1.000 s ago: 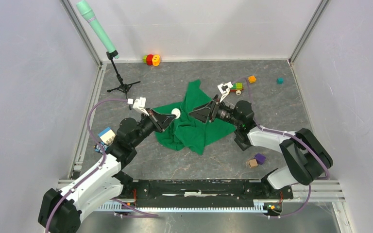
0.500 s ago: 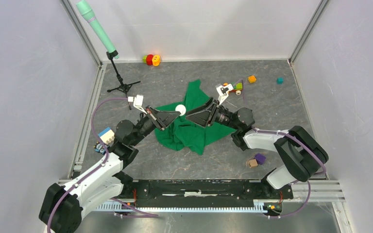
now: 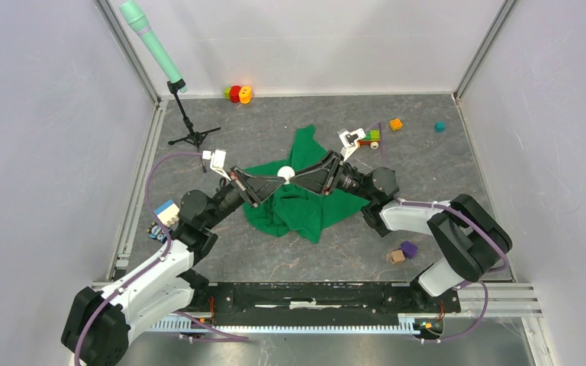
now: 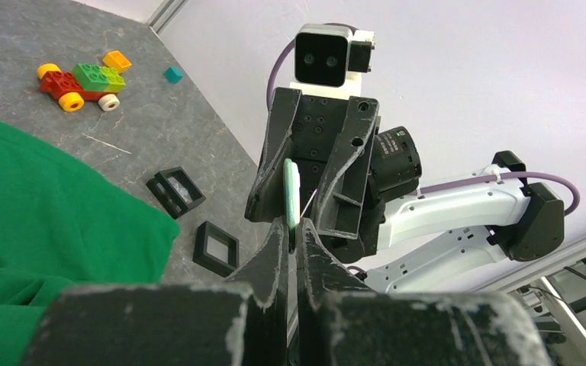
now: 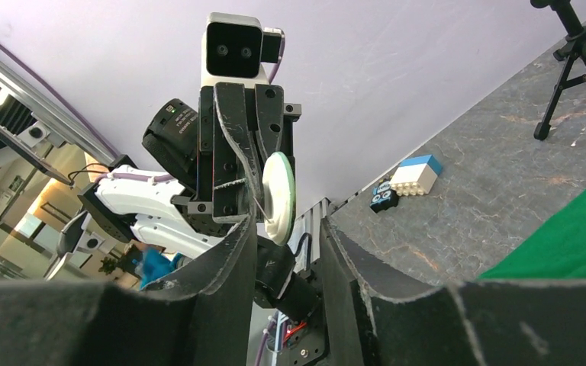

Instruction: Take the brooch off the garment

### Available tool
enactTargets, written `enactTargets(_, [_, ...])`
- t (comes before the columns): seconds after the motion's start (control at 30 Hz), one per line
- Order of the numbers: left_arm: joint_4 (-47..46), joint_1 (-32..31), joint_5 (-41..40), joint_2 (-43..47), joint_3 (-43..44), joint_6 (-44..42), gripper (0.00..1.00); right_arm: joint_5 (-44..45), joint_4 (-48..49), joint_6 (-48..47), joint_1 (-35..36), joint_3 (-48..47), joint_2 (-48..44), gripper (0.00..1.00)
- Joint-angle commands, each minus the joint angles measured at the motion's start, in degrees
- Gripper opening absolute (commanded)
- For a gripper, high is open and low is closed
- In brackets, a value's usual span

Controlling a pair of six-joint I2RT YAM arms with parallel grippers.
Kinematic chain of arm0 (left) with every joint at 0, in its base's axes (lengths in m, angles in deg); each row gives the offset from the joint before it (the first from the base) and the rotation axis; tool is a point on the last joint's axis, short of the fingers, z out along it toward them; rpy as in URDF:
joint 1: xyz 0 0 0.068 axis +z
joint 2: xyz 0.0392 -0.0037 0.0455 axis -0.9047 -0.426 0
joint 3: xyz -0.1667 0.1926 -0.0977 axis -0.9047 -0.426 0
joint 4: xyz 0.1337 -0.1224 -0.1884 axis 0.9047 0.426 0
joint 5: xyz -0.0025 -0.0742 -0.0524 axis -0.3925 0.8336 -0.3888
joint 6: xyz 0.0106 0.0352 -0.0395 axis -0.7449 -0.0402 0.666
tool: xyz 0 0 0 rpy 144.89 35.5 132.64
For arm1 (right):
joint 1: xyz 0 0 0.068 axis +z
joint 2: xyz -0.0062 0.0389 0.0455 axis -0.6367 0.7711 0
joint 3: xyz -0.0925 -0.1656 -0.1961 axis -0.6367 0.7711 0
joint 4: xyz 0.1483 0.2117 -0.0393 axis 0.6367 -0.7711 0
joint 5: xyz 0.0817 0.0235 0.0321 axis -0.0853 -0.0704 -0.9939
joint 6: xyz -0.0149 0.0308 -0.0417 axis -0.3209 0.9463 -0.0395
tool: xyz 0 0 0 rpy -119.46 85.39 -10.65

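Note:
The brooch (image 3: pixel 284 172) is a small round cream-white disc with a greenish rim and a thin pin on its back. It is held in the air above the green garment (image 3: pixel 305 207). My left gripper (image 3: pixel 278 178) is shut on the disc's edge (image 4: pixel 291 187). My right gripper (image 3: pixel 294 178) is open, facing the left one, its fingers on either side of the disc (image 5: pixel 278 197) without closing on it. The garment lies crumpled on the floor below, at the left of the left wrist view (image 4: pixel 46 213) and the right edge of the right wrist view (image 5: pixel 572 236).
Two black square frames (image 4: pixel 216 248) lie beside the cloth. A toy brick car (image 3: pixel 368 138), an orange brick (image 3: pixel 396 123) and a teal cube (image 3: pixel 440 126) are at the back right. A tripod with a green stick (image 3: pixel 191 131) is at the back left. A blue-white block (image 3: pixel 167 212) is at the left, and purple and tan cubes (image 3: pixel 403 252) at the front right.
Both grippers have risen and closed in on each other over the cloth. The left one carried the disc up and right; the right one's open fingers now straddle it.

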Motion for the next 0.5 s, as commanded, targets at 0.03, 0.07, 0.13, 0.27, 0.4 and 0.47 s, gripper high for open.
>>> enactTargets(0.03, [-3.47,0.31,2.55,-0.71,0.04,1.22,0.02,-0.93,3.81,0.35,0.31,-2.28,0.48,0.37])
enactTargets(0.07, [-3.52,0.3,2.64,-0.79,-0.05,1.14,0.02,-0.95,3.88,0.38,0.36,-2.28,0.45,0.37])
enactTargets(0.13, [-3.46,0.27,2.54,-0.89,-0.12,1.0,0.02,-0.95,4.07,0.42,0.4,-2.2,0.59,0.36])
enactTargets(0.27, [-3.78,0.29,2.91,-1.23,-0.12,1.09,0.02,-0.96,3.92,0.53,0.42,-2.37,0.62,0.36])
enactTargets(0.4, [-3.9,0.29,2.87,-1.07,-0.12,1.0,0.02,-0.94,3.72,0.56,0.41,-2.46,0.67,0.28])
enactTargets(0.47, [-3.84,0.31,3.09,-1.19,-0.12,0.91,0.02,-0.96,3.59,0.56,0.4,-2.54,0.69,0.26])
